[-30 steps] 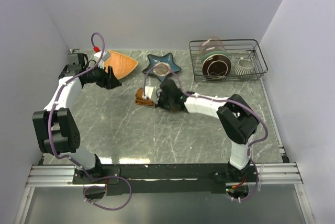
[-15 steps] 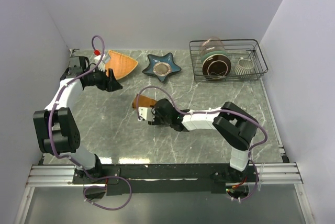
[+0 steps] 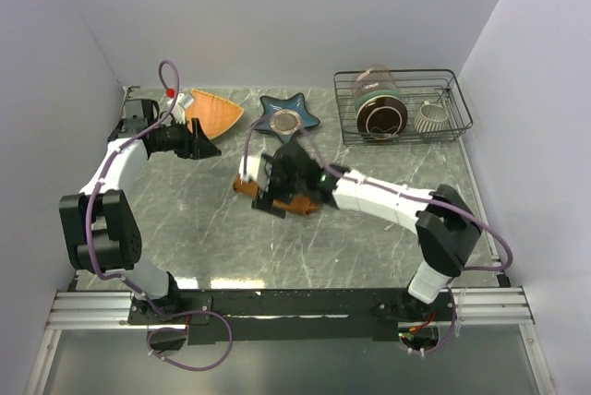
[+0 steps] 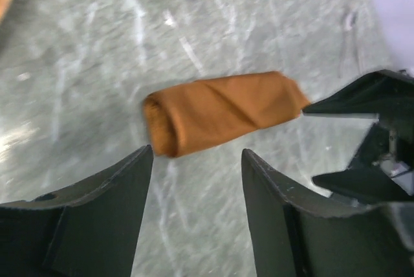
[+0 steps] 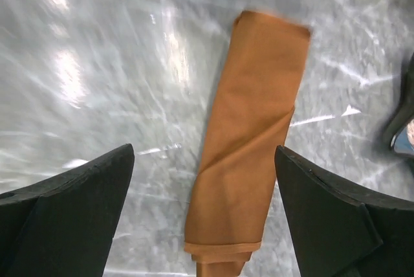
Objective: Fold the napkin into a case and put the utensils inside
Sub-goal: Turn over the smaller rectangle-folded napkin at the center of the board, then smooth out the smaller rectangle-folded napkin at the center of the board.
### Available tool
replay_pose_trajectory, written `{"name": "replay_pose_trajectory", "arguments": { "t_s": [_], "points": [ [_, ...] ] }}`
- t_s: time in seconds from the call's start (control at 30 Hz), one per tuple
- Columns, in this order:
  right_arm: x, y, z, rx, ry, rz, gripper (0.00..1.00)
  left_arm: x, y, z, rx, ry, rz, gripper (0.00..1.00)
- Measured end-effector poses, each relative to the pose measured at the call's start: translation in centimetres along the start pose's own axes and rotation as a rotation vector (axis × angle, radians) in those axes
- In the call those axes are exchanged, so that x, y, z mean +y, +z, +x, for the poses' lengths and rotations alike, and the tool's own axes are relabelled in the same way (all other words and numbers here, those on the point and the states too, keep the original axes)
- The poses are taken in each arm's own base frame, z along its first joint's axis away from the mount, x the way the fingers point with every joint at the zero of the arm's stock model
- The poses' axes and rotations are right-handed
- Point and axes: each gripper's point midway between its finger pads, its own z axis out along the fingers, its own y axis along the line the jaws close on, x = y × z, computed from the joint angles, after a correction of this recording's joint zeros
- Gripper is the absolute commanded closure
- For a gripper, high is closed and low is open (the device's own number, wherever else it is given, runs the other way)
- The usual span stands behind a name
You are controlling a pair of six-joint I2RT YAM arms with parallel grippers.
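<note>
Right gripper (image 5: pixel 204 154): jaws spread wide, holding nothing; it hangs directly over the case, with black fingers (image 5: pixel 71 212) on either side of the cloth and clear of it

Case (image 5: pixel 249 141): rust-orange cloth folded into a narrow long pouch, lying flat on the table (image 3: pixel 203 220) near its middle, in front of the star dish. One end shows a rolled, layered edge, and a diagonal fold crosses the upper face. From above, the right wrist covers most of it, so only the ends show

Left gripper (image 4: pixel 197 154): jaws partly apart, nothing between them. It sits at the left rear of the table, just beside the woven plate, pointing toward the case and well apart from it

Woven plate (image 3: pixel 217 111): lighter orange, triangular, at the left rear of the table

Star dish (image 3: pixel 286 118): dark blue, five-pointed, with a pale round patch at its centre; rear middle

Wire rack (image 3: pixel 406 140): dark wire, right rear. It holds an upright round brown plate (image 3: pixel 382 118), a white ribbed cup (image 3: pixel 430 116) and a clear glass piece (image 3: pixel 374 79) behind the plate

Table: grey-green marble pattern with white veins
</note>
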Motion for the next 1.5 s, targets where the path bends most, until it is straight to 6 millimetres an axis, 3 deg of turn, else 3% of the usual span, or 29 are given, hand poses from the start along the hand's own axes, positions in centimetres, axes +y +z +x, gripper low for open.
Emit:
{"name": "replay_pose_trajectory", "arguments": {
  "t_s": [0.07,0.17,0.2,0.3,0.4,0.5,0.6,0.77,0.97,1.13,1.23,1.4,1.5],
  "points": [
    [-1.5,-1.3,-1.4,-0.033,0.093,-0.039,0.16,-0.9,0.6,-0.2,-0.007,-0.034,0.028,0.43],
    [-5.1,-3.6,-1.7,-0.060,0.289,-0.085,0.39,-2.7,2.3,0.4,-0.001,-0.104,0.088,0.60],
    [-6.4,-4.2,-1.3,-0.065,0.357,-0.095,0.50,-3.5,3.0,0.9,0.004,-0.132,0.115,0.63],
    [-8.9,-5.1,1.5,-0.057,0.603,-0.164,0.58,-5.5,5.1,2.5,0.039,-0.230,0.186,0.74],
    [-8.5,-4.6,5.4,0.001,0.821,-0.244,0.59,-6.3,7.0,3.7,0.070,-0.315,0.234,0.77],
    [-5.6,-3.5,8.1,0.078,0.988,-0.341,0.59,-6.0,8.5,4.4,0.091,-0.387,0.249,0.77],
    [-2.9,-2.9,9.1,0.133,1.069,-0.410,0.59,-4.8,10.2,4.9,0.100,-0.461,0.250,0.79],
    [-1.6,-1.5,10.1,0.173,1.106,-0.456,0.59,-2.5,12.5,7.1,0.139,-0.590,0.235,0.82],
    [-0.1,-0.3,12.3,0.231,1.158,-0.481,0.59,-0.7,14.0,10.0,0.195,-0.682,0.211,0.81],
    [0.6,-0.1,12.3,0.231,1.187,-0.509,0.58,0.4,14.2,11.2,0.212,-0.725,0.201,0.74],
    [0.7,0.0,12.0,0.229,1.187,-0.515,0.53,0.4,14.1,10.7,0.218,-0.712,0.221,0.68],
    [1.5,-0.1,10.7,0.227,1.174,-0.555,0.35,0.3,13.9,8.7,0.230,-0.581,0.242,0.57],
    [0.8,-0.8,9.8,0.221,1.163,-0.555,0.23,0.0,12.8,7.4,0.243,-0.435,0.228,0.53]
  ]
}}
